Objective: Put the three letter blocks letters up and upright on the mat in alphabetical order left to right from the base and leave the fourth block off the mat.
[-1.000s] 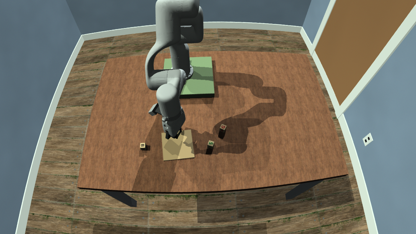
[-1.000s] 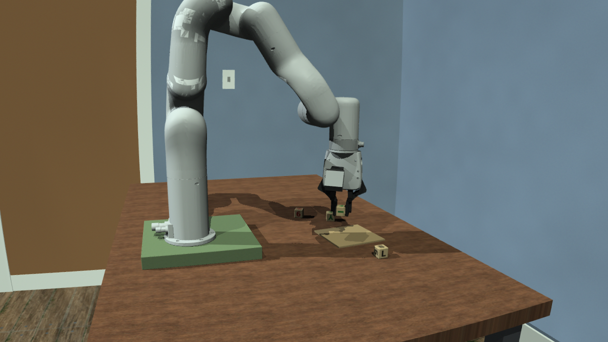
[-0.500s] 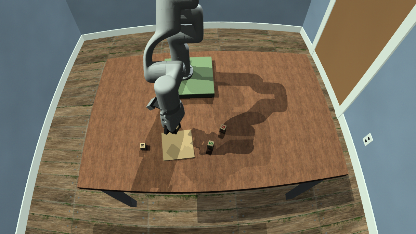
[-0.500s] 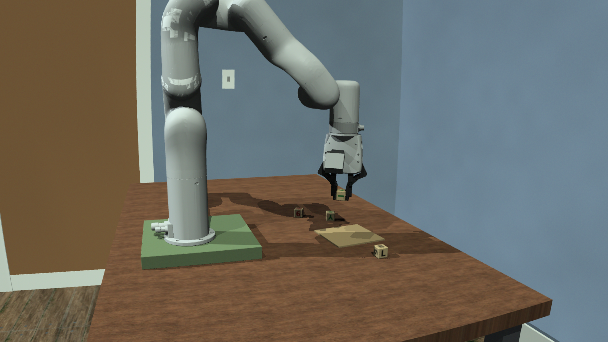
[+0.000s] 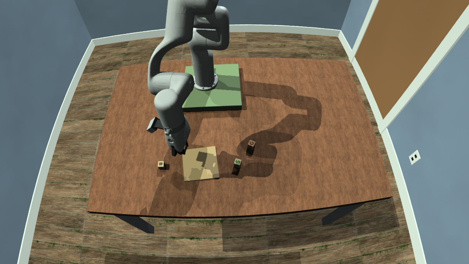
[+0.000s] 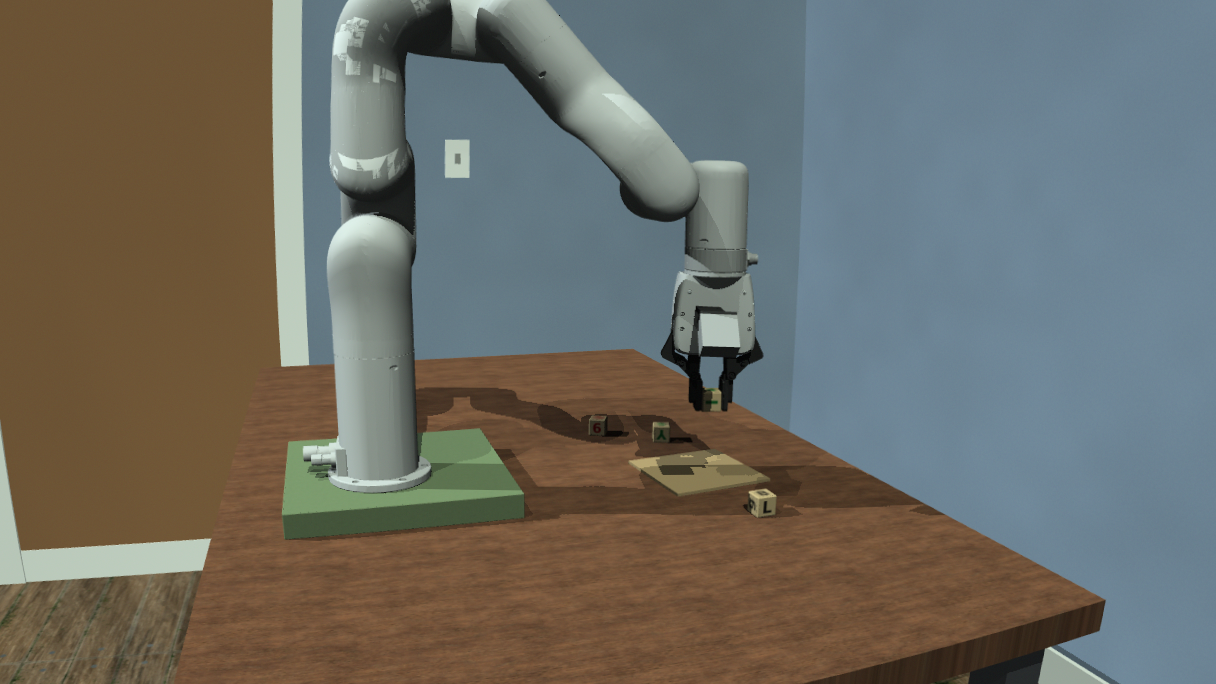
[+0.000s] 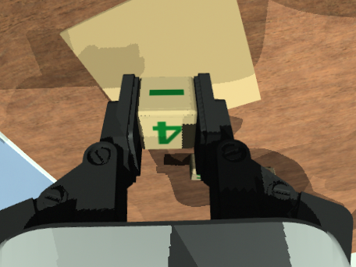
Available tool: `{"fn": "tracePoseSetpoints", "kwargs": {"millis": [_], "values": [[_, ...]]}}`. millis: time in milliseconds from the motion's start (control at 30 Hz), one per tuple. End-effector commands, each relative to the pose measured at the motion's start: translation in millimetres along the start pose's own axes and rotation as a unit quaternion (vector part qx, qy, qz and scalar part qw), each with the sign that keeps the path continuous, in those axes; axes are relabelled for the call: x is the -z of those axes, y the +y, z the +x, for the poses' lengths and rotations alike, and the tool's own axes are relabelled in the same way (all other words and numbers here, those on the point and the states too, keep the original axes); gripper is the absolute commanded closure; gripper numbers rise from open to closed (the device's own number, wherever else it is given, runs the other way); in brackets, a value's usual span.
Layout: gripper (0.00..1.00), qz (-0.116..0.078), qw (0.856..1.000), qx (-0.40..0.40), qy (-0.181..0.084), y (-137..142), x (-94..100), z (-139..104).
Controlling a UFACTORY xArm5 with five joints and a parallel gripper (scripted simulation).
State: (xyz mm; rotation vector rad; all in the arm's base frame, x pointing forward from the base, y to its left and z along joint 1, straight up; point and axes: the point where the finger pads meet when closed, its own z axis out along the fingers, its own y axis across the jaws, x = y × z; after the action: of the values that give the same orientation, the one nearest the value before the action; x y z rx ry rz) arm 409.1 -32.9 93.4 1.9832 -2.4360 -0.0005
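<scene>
My gripper (image 5: 178,151) (image 6: 712,398) (image 7: 167,96) is shut on a wooden block (image 7: 165,112) with a green 4 on the face toward the wrist and a green dash on another face. It holds the block in the air, above the table just off the mat's corner nearest the base. The tan mat (image 5: 200,163) (image 6: 698,472) lies flat with no block on it. The B block (image 5: 161,164) (image 6: 761,501) sits on the table left of the mat. The S block (image 5: 237,162) (image 6: 660,431) and the G block (image 5: 251,143) (image 6: 597,425) stand on the table right of the mat.
The arm's green base plate (image 5: 213,88) lies behind the mat. The table's front edge (image 5: 229,215) is well in front of the blocks. The arm's shadow falls over the mat and the two right-hand blocks.
</scene>
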Motion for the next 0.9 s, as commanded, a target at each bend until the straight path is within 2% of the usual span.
{"fn": "tracePoseSetpoints", "kwargs": {"millis": [0,233,867], "values": [[0.79,-0.001,0.998,0.056,0.000,-13,0.1,21],[0.79,0.000,0.990,0.143,0.000,-27,-1.4,64],[0.79,0.000,0.989,0.146,0.000,-28,-4.8,65]]}}
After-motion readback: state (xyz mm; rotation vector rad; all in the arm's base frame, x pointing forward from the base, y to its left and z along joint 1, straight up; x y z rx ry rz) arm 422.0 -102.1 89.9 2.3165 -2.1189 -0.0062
